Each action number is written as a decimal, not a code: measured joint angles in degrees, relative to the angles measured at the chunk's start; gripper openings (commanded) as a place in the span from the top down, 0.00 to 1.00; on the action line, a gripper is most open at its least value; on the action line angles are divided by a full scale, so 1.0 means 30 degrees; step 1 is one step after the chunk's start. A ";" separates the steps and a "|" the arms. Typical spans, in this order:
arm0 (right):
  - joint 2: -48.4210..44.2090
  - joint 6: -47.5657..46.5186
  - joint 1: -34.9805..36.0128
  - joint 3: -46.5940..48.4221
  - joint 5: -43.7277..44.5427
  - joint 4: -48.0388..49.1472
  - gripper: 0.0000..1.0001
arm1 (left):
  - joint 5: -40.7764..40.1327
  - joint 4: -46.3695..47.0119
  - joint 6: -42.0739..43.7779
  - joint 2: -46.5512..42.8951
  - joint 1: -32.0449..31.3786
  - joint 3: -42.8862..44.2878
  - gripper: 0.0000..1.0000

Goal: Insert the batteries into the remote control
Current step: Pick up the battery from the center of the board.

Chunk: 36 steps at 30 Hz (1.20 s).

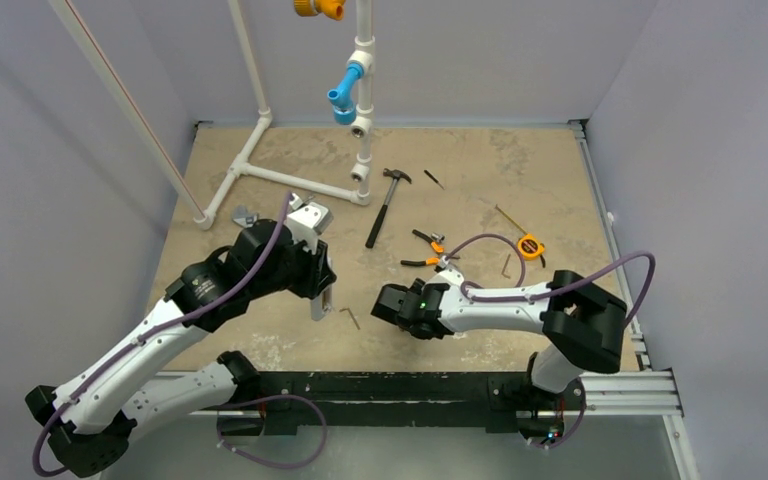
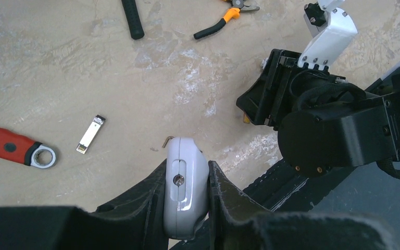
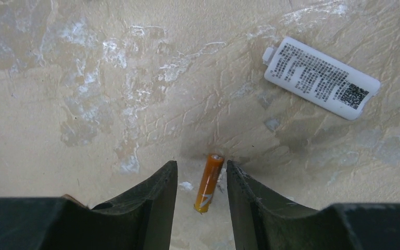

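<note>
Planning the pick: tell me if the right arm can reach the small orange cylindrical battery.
Likely yes: the small orange cylindrical battery lies between the right gripper's open black fingers, nothing blocking.

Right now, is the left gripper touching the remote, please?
Touching. The left wrist view shows the left gripper pinching the remote, no gap at either finger.

— Anything there you can actually read?
— Not a word. The white cover (image 3: pixel 322 78), up and to the right of the battery (image 3: pixel 209 182) and apart from it, carries rows of fine dark print and a square code (image 3: pixel 353 96) at its right end, all too small to make out.
— And on the battery?
— A pale mark near its lower end, unreadable.
</note>
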 measured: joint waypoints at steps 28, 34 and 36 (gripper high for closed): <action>0.1275 -0.2317 -0.0386 0.1545 -0.0962 -0.1537 1.00 | 0.3526 0.0874 0.0124 -0.0138 0.2499 -0.0597 1.00; -0.1078 -0.4721 -0.0299 -0.0459 -0.0976 -0.0131 1.00 | 0.4080 0.1100 -0.0175 -0.0211 0.2506 -0.0918 1.00; -0.2623 -0.6171 -0.0226 -0.1537 -0.0911 0.1071 1.00 | 0.4386 0.1326 -0.0415 -0.0233 0.2506 -0.1042 1.00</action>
